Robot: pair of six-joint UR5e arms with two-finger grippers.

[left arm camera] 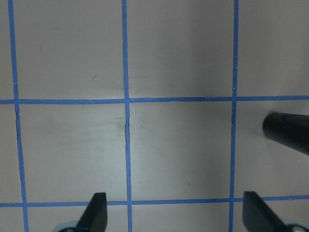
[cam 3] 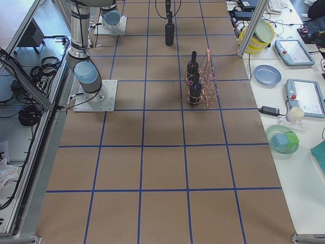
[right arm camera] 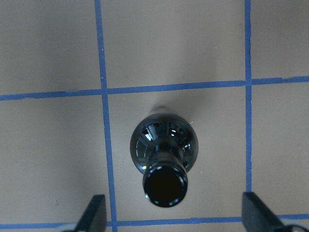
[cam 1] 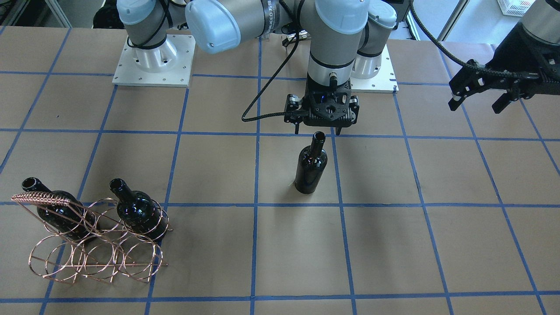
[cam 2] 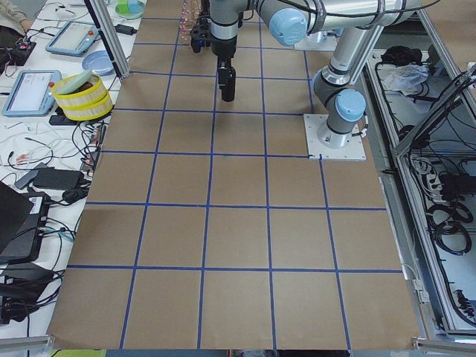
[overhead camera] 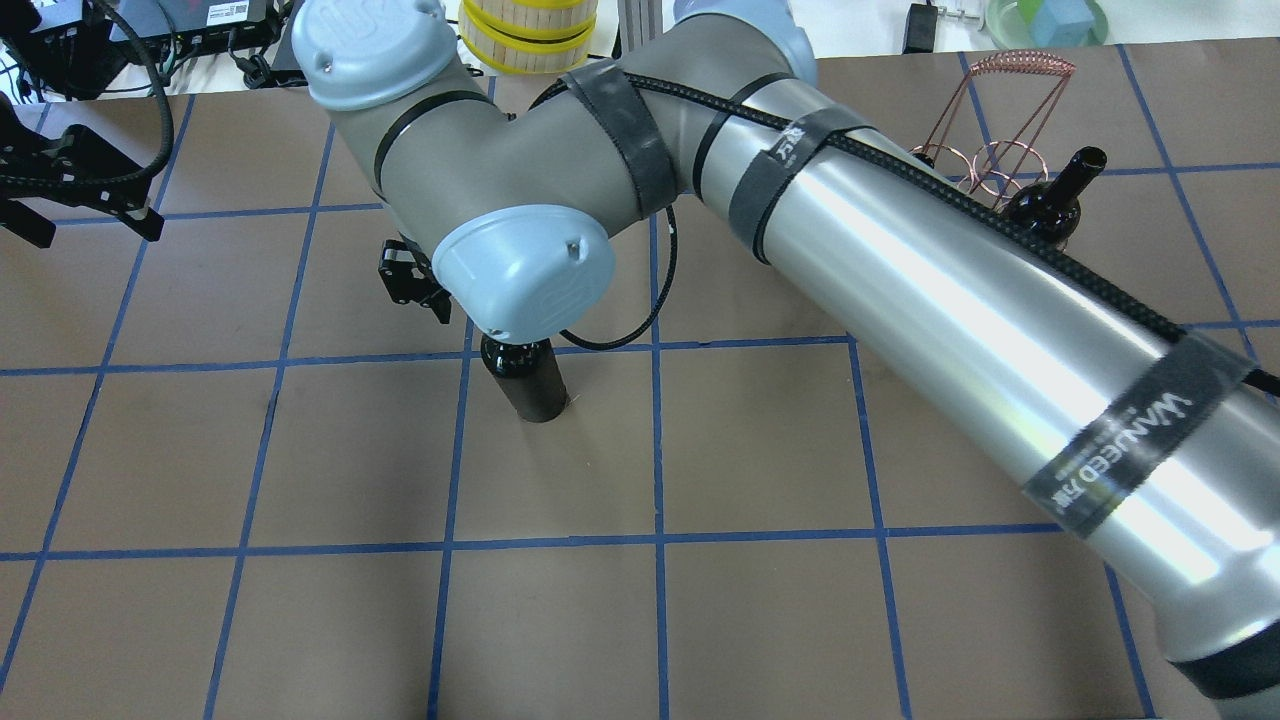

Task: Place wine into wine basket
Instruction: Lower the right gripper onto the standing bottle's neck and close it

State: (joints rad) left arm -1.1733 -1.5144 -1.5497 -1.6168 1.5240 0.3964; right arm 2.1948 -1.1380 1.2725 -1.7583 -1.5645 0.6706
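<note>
One near-black wine bottle point(cam 1: 311, 166) stands upright alone mid-table; it also shows in the overhead view point(overhead camera: 530, 392) and from above in the right wrist view point(right arm camera: 164, 154). My right gripper point(cam 1: 318, 130) hangs open just above its mouth, fingers apart on either side point(right arm camera: 175, 217), not touching it. The copper wire wine basket point(cam 1: 94, 251) stands at the table's end on my right, with two more bottles point(cam 1: 59, 210) point(cam 1: 139, 211) in its back rings. My left gripper point(cam 1: 476, 105) is open and empty, raised far off to my left point(left arm camera: 176, 212).
The right arm's long silver link point(overhead camera: 980, 330) spans the overhead view and hides part of the basket point(overhead camera: 990, 140). Blue tape lines grid the brown table point(cam 1: 280, 245). Side benches hold bowls, tablets and yellow rolls point(cam 3: 256, 35).
</note>
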